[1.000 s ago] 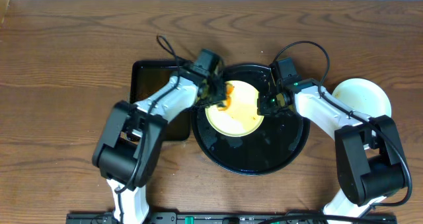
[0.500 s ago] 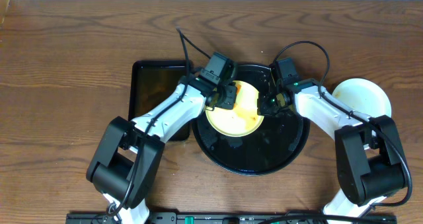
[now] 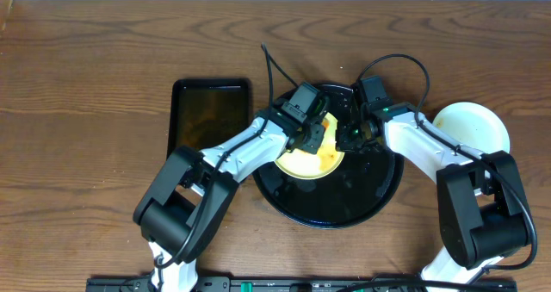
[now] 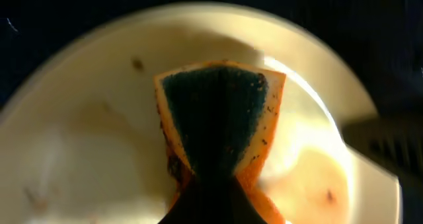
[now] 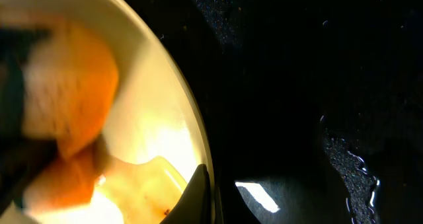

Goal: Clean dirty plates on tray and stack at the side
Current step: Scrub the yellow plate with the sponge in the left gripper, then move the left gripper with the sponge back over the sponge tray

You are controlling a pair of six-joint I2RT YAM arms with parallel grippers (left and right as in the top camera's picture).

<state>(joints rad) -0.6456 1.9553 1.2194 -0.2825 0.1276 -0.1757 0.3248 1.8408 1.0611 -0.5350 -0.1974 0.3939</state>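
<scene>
A pale yellow plate (image 3: 295,161) lies in the back half of the round black tray (image 3: 327,219). My left gripper (image 3: 315,128) is shut on an orange sponge (image 3: 327,147) and presses it onto the right part of the plate. In the left wrist view the sponge (image 4: 218,118) shows its dark green face on the plate (image 4: 79,138), with faint brown smears to the right; the jaws (image 4: 215,187) pinch its lower end. My right gripper (image 3: 349,137) is shut on the plate's right rim (image 5: 192,131), one finger (image 5: 206,191) on each side.
A rectangular black tray (image 3: 211,115) lies left of the round tray. A pale round dish (image 3: 472,127) sits on the table at the right, beside my right arm. The round tray's floor (image 5: 317,118) is wet and glossy.
My left gripper has swept the sponge from the plate's left rim across to its right part. The right gripper has kept its hold on the rim.
</scene>
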